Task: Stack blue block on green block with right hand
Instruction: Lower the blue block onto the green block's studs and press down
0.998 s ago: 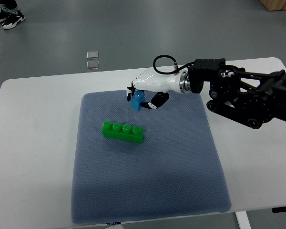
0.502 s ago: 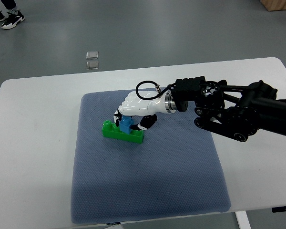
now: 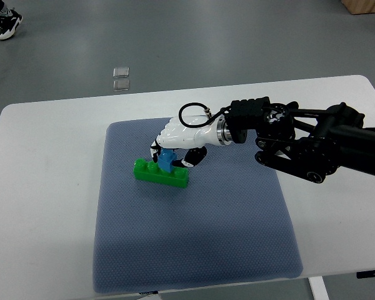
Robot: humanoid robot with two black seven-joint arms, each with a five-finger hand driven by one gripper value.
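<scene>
Blue block (image 3: 167, 159) gripped by right robot hand (image 3: 175, 145), sitting on green block (image 3: 161, 174) middle (seemingly tilted); press studs flush before letting go.

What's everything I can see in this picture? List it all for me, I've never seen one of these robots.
Table: one, white, fills most of the view.
Mat: one, grey-blue, on the table's middle.
Green block: one, long with studs, on the mat's upper left.
Blue block: one, small, on top of the green block, in the fingers' grip.
Small squares: two, pale, on the grey floor beyond the table.
Shoe: a person's, black and white, top left corner.
Right hand: one, white, on a black arm from the right, gripping the blue block.
</scene>
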